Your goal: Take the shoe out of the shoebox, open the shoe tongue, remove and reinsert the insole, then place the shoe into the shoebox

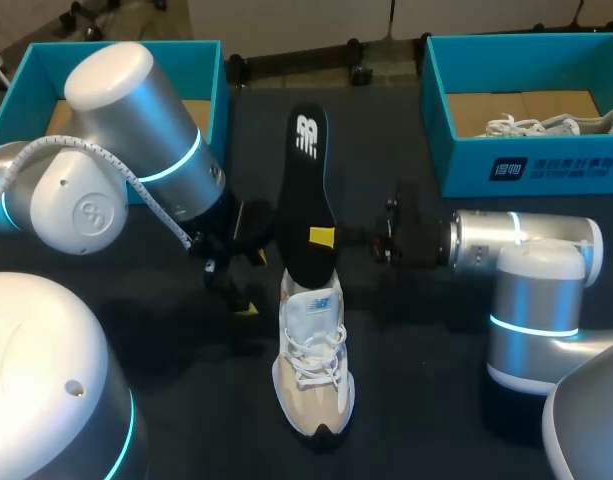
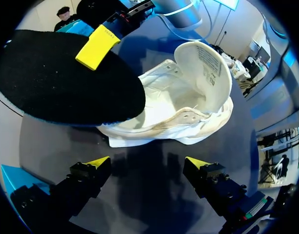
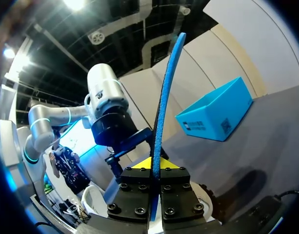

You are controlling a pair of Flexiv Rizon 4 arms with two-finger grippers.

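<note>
- The right gripper (image 1: 323,238) is clamped on a black insole (image 1: 308,180), its yellow tips pinching the insole's flat faces from both sides partway up.
- The insole stands nearly upright at the middle of the dark table (image 1: 416,400), with its upper end leaning toward the far side. In the right wrist view its blue edge rises straight out from between the closed fingers.
- The insole's lower end meets the heel opening of the white shoe (image 1: 312,365). Whether it reaches inside the shoe is hard to tell from these angles.
- The shoe rests on its sole with the toe toward the near edge and the laces loose. Its tongue (image 2: 205,63) is folded up and open in the left wrist view.
- The left gripper (image 2: 148,163) hangs with its fingers spread and nothing between them. It sits just left of the shoe's heel and low over the table.
- The left shoebox (image 1: 211,90), teal, sits at the far left corner.
- The right shoebox (image 1: 516,165) sits at the far right and holds a second white shoe (image 1: 546,125).
</note>
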